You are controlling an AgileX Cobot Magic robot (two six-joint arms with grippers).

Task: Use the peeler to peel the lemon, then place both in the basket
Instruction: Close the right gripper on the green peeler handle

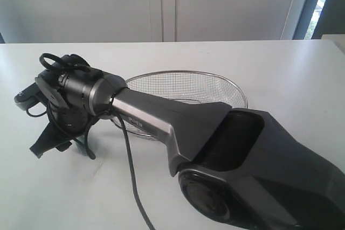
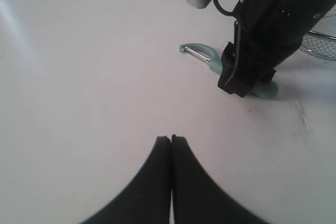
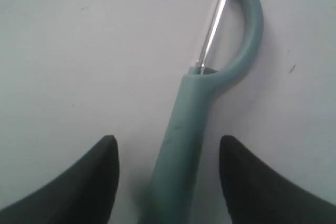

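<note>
The teal peeler (image 3: 190,124) lies flat on the white table, its curved head and metal blade pointing away from my right gripper (image 3: 168,142). That gripper is open, with one finger on each side of the handle and a gap on both sides. In the left wrist view the peeler (image 2: 198,52) shows partly under the right gripper (image 2: 244,80). My left gripper (image 2: 171,139) is shut and empty, hovering over bare table a short way from the peeler. The wire mesh basket (image 1: 232,83) stands behind the right arm. The lemon is out of view.
The right arm (image 1: 161,114) reaches across the table from the near right to the left side, hiding part of the basket. Its cable (image 1: 129,171) hangs down to the table. A white wall runs behind the table's far edge.
</note>
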